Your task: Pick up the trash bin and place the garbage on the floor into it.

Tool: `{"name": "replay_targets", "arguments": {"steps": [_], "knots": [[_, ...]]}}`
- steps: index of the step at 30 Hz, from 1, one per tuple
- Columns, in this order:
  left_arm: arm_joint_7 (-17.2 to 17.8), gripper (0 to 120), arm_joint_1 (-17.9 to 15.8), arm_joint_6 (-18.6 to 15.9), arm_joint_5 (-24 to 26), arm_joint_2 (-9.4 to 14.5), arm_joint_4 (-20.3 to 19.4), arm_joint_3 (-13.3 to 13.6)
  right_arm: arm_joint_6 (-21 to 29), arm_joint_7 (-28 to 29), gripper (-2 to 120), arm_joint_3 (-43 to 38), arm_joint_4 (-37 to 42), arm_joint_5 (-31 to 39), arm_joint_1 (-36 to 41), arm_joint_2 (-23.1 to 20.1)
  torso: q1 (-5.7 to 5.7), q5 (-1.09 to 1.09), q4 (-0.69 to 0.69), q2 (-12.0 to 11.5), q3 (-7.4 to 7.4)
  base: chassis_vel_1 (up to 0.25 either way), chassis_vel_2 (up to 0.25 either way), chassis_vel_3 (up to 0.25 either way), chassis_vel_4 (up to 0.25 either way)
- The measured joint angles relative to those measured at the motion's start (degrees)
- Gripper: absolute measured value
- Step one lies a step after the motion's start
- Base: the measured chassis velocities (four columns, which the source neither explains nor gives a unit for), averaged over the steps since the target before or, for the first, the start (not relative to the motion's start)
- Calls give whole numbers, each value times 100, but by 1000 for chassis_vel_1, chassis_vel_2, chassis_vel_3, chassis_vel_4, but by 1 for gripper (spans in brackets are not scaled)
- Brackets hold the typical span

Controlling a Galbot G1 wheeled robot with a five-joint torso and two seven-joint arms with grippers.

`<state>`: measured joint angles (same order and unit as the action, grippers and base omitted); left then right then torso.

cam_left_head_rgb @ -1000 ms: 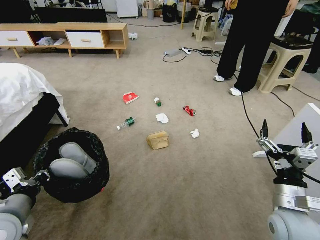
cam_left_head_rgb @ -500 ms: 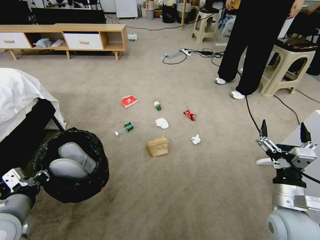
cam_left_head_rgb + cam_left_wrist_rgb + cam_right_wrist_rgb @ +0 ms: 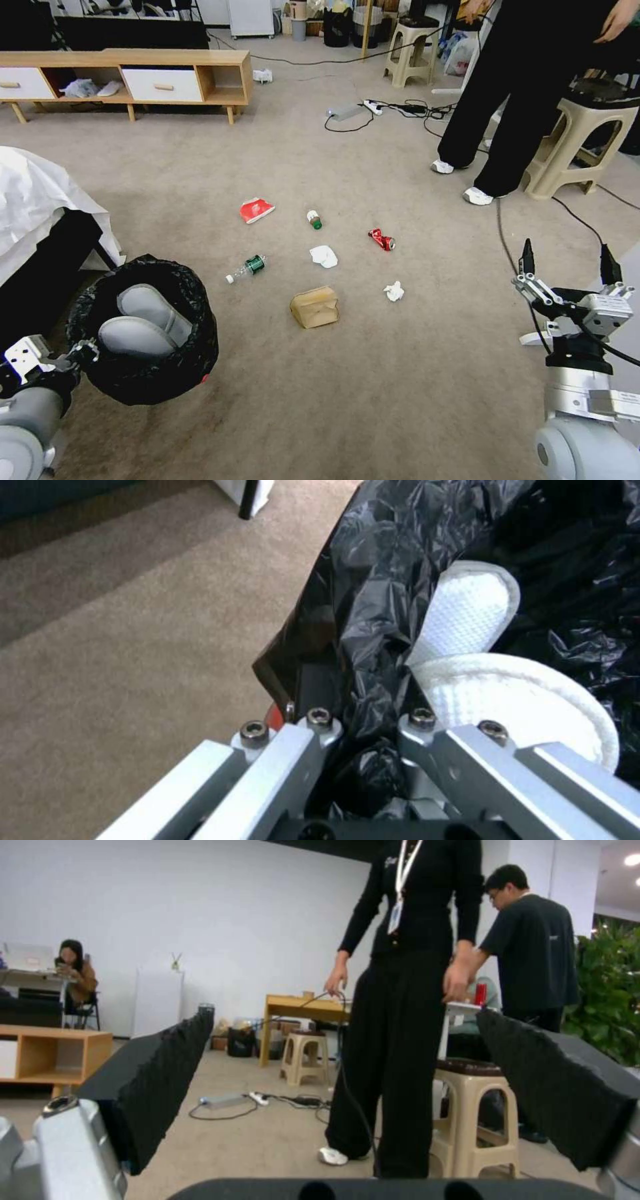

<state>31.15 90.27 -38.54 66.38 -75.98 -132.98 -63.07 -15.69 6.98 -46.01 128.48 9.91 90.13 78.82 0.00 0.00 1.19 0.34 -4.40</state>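
1. Left tool clamped on near-left rim of trash bin; bin held off the floor at near left, two grey-white slippers inside.
2. Right tool raised at near right, jaws wide, gripping nothing.
3. Garbage scattered mid-floor: red carton, bottle, small bottle, tissue, red can, second tissue, brown box nearest.

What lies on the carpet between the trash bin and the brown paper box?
Head view: bare floor between the trash bin and brown paper box; the green-labelled bottle lies just beyond that stretch.
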Motion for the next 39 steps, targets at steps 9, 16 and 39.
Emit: {"name": "replay_targets", "arguments": {"steps": [9, 16, 39], "knots": [[0, 4, 4, -5, -2, 11, -38, -7, 2, 0, 100, -12, 14, 33, 3, -14, 0, 1, 0, 0, 0, -63, 75, 67, -82], [0, 4, 6, -7, -5, 10, -46, -7, -5, 0, 100, -15, 17, 39, 6, -20, 0, 0, -1, 0, 0, -103, 108, 118, -118], [-13, 4, -8, -7, -11, -9, 16, 4, -25, -1, 100, -2, -19, 26, -10, 17, -1, 0, 0, 0, 0, -135, 137, 136, -134]]}}
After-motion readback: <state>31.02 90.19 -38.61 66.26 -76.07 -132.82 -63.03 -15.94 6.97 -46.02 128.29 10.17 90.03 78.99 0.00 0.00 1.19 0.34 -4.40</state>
